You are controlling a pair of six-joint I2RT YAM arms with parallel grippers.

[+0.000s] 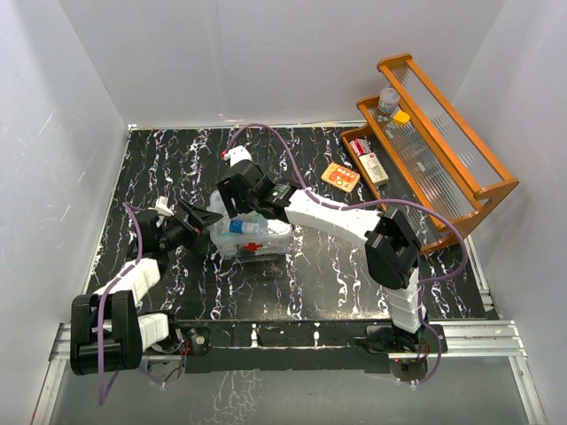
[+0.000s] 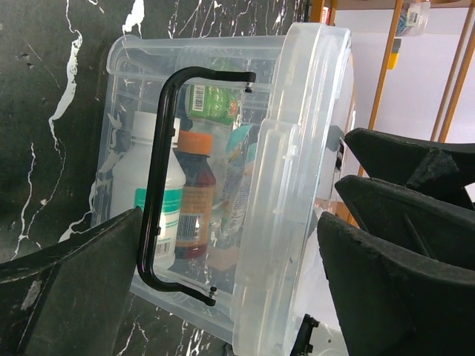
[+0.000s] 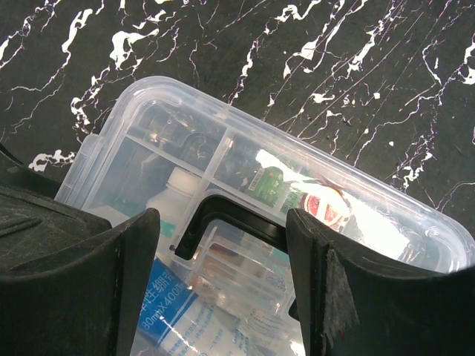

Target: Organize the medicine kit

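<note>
The medicine kit [image 1: 254, 234] is a clear box with a clear lid and black handle, left of the table's middle. It holds a white bottle [image 2: 147, 174], an orange-capped bottle [image 2: 194, 185] and packets. My left gripper [image 1: 200, 220] is at its left end, open, with fingers on either side of the box end in the left wrist view [image 2: 230, 297]. My right gripper [image 1: 237, 200] is over the kit's far side, open. In the right wrist view [image 3: 223, 289] the handle [image 3: 237, 219] lies between its fingers. I cannot tell if the lid is fully seated.
An orange-brown wooden tiered rack [image 1: 443, 146] stands at the back right with a small jar [image 1: 388, 99] on its middle tier and a small box [image 1: 374, 166] on its lower tier. An orange packet [image 1: 340, 177] lies on the table beside it. White walls enclose the table.
</note>
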